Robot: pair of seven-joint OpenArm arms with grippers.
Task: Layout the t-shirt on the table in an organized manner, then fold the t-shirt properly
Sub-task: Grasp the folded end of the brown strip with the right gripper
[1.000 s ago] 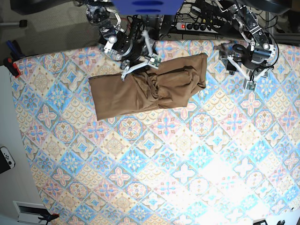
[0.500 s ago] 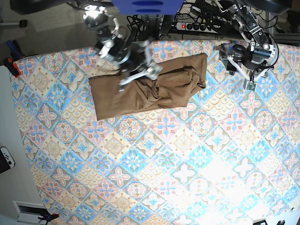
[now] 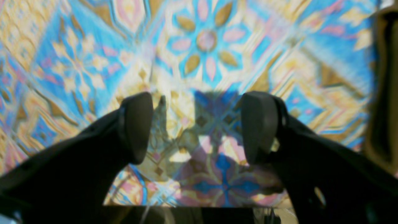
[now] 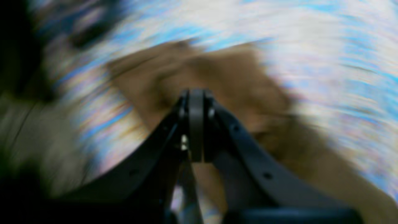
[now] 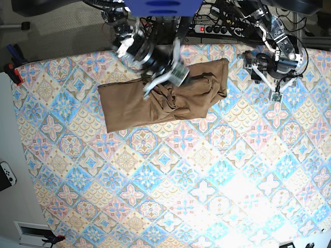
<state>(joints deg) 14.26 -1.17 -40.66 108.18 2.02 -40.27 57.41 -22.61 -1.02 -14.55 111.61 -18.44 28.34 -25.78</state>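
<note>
T-shirt (image 5: 163,101) lies in upper-centre of base view, on the desk (image 5: 207,181). Tan cloth, bunched: left part fairly flat, centre/right a knot of twisted folds, right end reaching up toward the desk's far edge. No sleeves or neckline readable; tag not visible.

Right pincer (image 5: 161,82) is over the shirt's upper middle in base view. Wrist view heavily blurred. Jaws there look pressed together, tan fabric behind and beside them, but can't tell whether any cloth is actually pinched between the tips.

Left pincer (image 3: 197,127) at upper right of base view, off the shirt, over bare patterned desk. Wrist view: jaws spread wide, nothing between them, only tile print below. A tan strip at far right edge of that frame is prob. the shirt's edge.

Progress, judged: early. Layout stage not done — garment is crumpled, not spread flat, no body outline. Folding not begun. Left to do: open out the central bunch, pull sleeves and hem clear, smooth flat, then make the folds. Most of the desk, lower and right parts of base view, carries only the tile print.
</note>
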